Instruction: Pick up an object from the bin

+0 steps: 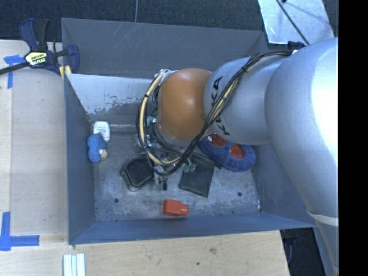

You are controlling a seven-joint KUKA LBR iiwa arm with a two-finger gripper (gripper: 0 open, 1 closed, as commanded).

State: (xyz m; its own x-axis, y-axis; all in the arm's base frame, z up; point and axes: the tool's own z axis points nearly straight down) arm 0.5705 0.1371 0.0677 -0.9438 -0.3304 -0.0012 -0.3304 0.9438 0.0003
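- Pincer, frame centre, low in bin beneath orange wrist cover; open or closed: cannot tell.
- Blue-and-white toy, far left, well apart.
- Black rounded pouch, just left of pincer; likeliest pick.
- Dark square block, just right.

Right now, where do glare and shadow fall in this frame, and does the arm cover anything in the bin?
Camera view: glare sits on the orange wrist cover and the silver arm; the bin has its far wall lit; shadow darkens the floor under the arm, which covers part of a blue thing with orange patches.
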